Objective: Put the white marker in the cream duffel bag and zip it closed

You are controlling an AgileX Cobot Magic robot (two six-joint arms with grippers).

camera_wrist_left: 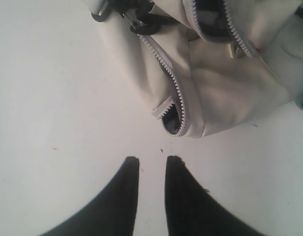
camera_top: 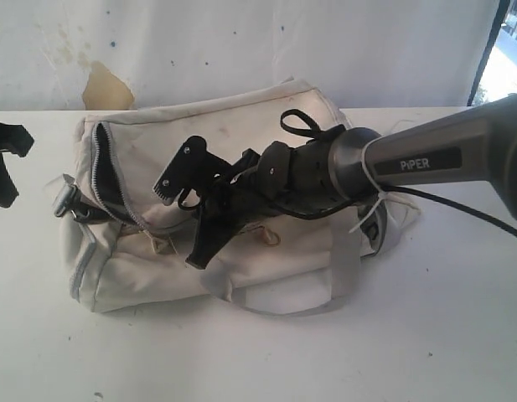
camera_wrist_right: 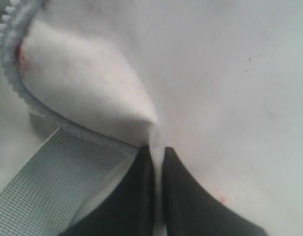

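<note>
**Exterior view.** A large, soft cream duffel bag [camera_top: 157,260] lies on the white table [camera_top: 409,335], from the centre out toward 9 o'clock. Its grey zipper [camera_top: 107,180] gapes at the 9 o'clock end and shows dark lining. A metal-and-black clip [camera_top: 67,201] hangs just beside that end. A pale webbing strap [camera_top: 348,260] runs down the bag's front toward 5 o'clock. The grey right arm [camera_top: 426,155] reaches in from 3 o'clock, with its black wrist over the bag's top flap. A black part of the left arm [camera_top: 5,159] shows at the 9 o'clock edge, apart from the bag.

**Left wrist view.** The left gripper [camera_wrist_left: 152,164] hovers over bare table. Its two black fingers [camera_wrist_left: 183,196] stand a narrow gap apart with nothing between them. The bag lies ahead of them, near but not touching, with its open zipper teeth and lining facing the fingertips.

**Right wrist view.** The right gripper [camera_wrist_right: 157,157] is closed. It pinches a thin fold of the bag's cream fabric between its black fingers [camera_wrist_right: 190,201]. Zipper teeth curve along one side, and the ribbed grey strap lies just beside the fingers.
</note>
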